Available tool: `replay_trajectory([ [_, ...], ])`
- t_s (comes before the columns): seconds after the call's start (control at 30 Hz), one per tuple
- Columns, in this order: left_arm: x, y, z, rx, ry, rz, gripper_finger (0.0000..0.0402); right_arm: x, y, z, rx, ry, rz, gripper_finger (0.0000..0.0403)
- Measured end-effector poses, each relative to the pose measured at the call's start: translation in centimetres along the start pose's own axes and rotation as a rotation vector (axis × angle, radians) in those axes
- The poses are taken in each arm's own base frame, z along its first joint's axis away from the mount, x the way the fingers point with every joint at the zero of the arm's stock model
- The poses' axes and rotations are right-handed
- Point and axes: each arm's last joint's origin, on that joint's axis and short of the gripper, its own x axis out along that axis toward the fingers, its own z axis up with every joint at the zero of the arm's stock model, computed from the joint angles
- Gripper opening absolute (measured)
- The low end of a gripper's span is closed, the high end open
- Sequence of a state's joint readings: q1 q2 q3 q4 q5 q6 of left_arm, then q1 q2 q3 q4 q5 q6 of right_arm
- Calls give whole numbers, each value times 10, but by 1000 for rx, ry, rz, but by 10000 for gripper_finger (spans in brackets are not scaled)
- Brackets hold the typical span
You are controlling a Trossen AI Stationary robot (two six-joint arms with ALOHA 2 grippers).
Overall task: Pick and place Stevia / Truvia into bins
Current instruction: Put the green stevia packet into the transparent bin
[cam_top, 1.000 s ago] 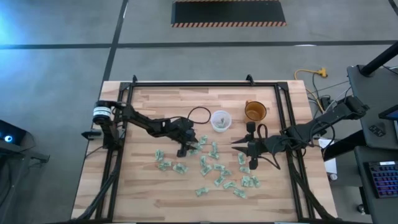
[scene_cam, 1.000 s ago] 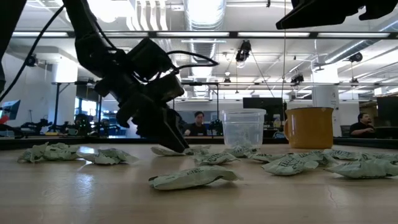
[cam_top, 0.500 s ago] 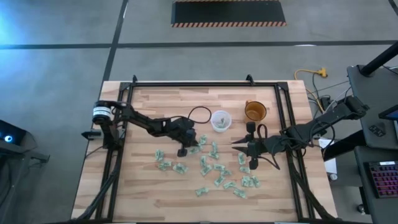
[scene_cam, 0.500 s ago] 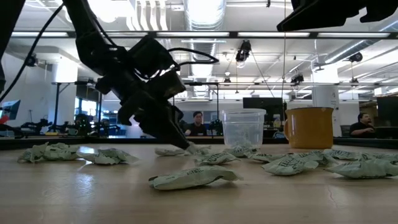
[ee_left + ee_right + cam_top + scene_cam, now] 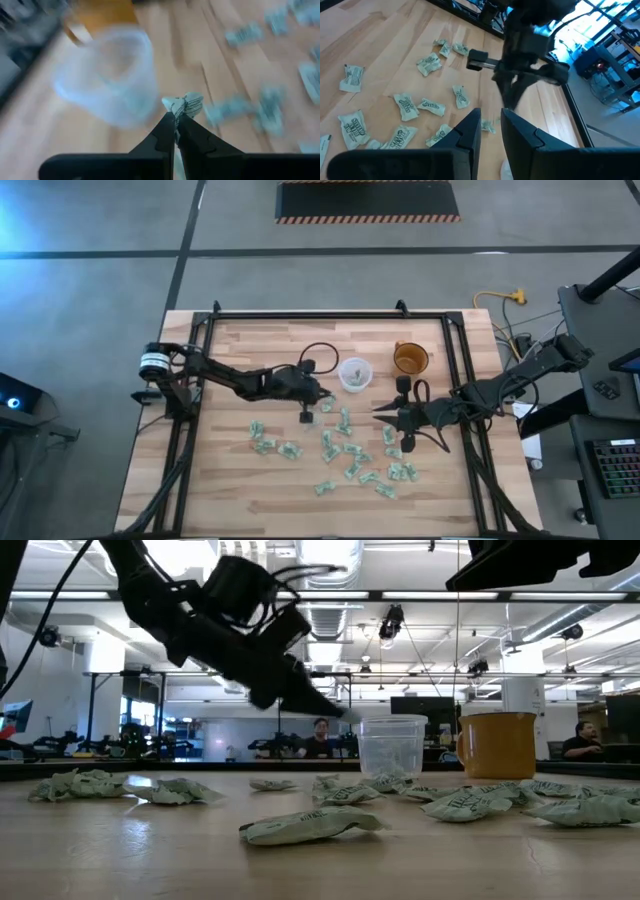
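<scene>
While left gripper (image 5: 175, 116) pinches 1 sachet (image 5: 186, 104), 1 clear cup (image 5: 107, 75) sits nearby.

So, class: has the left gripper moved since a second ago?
Yes. In the low view the left gripper, shut on a sachet, has risen off the table toward the clear cup.

Your left gripper (image 5: 175, 116), fingers pinched together, hangs raised above the table at the end of an outstretched arm. Your right gripper (image 5: 490, 125) waits raised at the table's right side, fingers slightly parted.
</scene>
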State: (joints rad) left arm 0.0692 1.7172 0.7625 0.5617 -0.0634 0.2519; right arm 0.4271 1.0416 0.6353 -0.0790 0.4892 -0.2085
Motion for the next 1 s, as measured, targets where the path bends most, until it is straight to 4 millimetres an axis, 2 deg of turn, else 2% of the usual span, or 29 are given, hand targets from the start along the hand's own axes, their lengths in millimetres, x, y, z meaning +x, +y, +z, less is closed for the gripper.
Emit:
replay_trajectory([
  [0.23, 4, 8, 24, 40, -103, 95, 1, 0, 0, -1, -1, 1, 0, 65],
  [0.43, 27, 22, 37, 73, -109, 208, 1, 0, 0, -1, -1, 2, 0, 62],
  [0.6, 51, 33, 37, 73, -33, 227, 1, 0, 0, -1, 7, 8, 1, 59],
  [0.7, 58, 38, 37, 76, 34, 224, 3, 0, 1, -3, 13, 22, 3, 61],
  [0.8, 59, 41, 43, 75, 63, 221, 18, 0, 1, -3, 11, 28, 4, 61],
  [1.0, 51, 43, 51, 72, 50, 232, 81, 0, 1, -5, 24, 47, 8, 57],
])
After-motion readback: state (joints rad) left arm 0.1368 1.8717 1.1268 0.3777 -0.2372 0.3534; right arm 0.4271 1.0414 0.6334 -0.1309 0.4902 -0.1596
